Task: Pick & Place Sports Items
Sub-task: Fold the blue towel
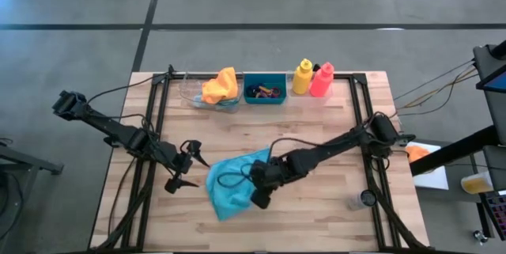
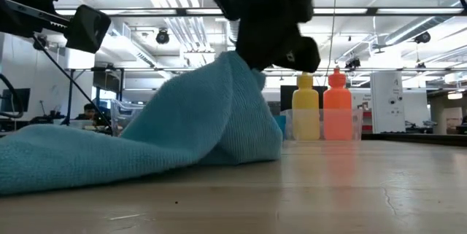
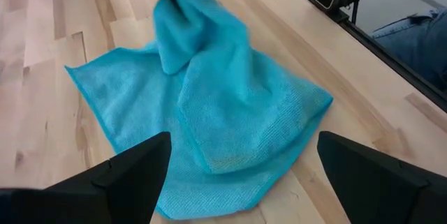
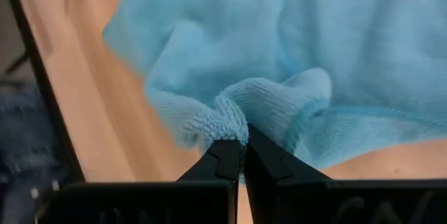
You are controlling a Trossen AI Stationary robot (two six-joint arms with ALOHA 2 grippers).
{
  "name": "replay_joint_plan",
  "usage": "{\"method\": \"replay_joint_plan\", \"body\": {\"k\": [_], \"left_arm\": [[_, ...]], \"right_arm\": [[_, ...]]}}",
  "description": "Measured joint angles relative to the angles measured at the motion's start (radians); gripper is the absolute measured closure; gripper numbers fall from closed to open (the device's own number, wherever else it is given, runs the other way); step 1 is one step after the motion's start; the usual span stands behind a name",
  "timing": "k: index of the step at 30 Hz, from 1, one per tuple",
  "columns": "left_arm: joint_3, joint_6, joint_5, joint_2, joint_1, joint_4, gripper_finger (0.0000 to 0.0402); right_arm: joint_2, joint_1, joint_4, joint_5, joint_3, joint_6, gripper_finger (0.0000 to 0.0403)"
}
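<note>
Teal cloth [image 1: 233, 183] pinched in my right gripper [image 4: 243, 155].
I lift a fold off the table [image 1: 332, 127]; my left gripper [image 1: 186, 167] hangs wide open beside the cloth.

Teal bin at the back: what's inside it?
The teal bin holds several small dark and reddish items, too small to identify. Anything beneath them is covered.

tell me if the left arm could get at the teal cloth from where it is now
Probably yes. The left gripper stands open just beside the teal cloth, with only bare table between them. The right gripper is shut on a pinched fold, so the left should take a free edge.
</note>
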Motion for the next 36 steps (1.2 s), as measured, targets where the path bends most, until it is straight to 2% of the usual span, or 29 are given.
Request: {"method": "replay_joint_plan", "body": {"k": [4, 15, 25, 36], "left_arm": [[0.0, 0.0, 0.007, 0.0, 0.0, -0.016, 0.0036], [-0.001, -0.003, 0.018, 0.0, 0.0, -0.034, 0.0036], [-0.001, -0.006, 0.025, 0.0, 0.0, -0.036, 0.0036], [-0.001, -0.008, 0.025, 0.0, 0.0, -0.036, 0.0037]], "right_arm": [[0.0, -0.043, 0.0, -0.038, 0.0, 0.027, 0.0394], [0.0, -0.137, -0.033, -0.037, 0.0, 0.111, 0.0394], [0.0, -0.18, -0.179, 0.067, 0.0, 0.119, 0.0394], [0.02, -0.196, -0.18, 0.061, -0.011, 0.118, 0.0394]]}}
